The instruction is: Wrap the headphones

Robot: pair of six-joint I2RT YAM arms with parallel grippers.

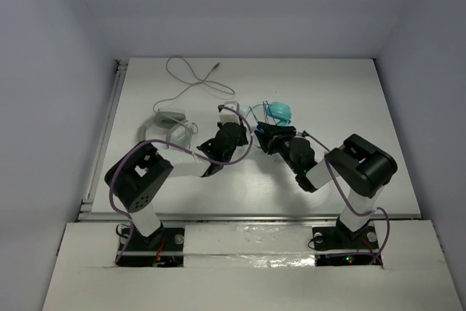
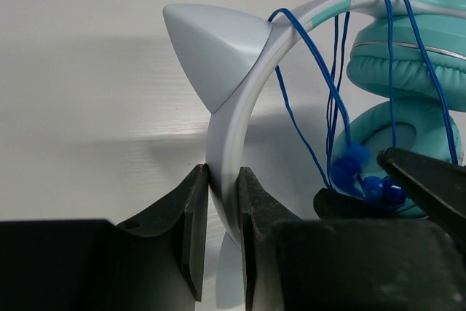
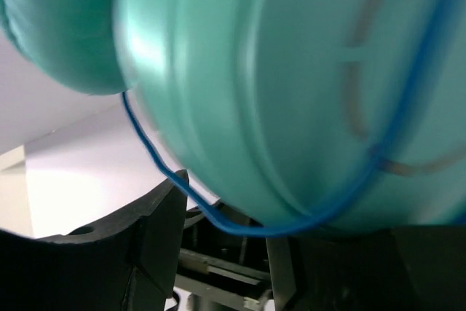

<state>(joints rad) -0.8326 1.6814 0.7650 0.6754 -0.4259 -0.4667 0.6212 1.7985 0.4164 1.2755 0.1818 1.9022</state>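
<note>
The headphones lie at the table's middle, with teal ear cups, a white headband and a thin blue cable. In the left wrist view my left gripper is shut on the white headband, below its pointed white ear. The blue cable is looped over the band and hangs beside the teal cups. My right gripper sits right against the cups. In the right wrist view a teal cup fills the frame, and the blue cable crosses in front of my open right gripper.
A white coiled item with a thin white cable lies at the back left, just behind my left arm. White walls close in the table on three sides. The right gripper's black finger shows in the left wrist view.
</note>
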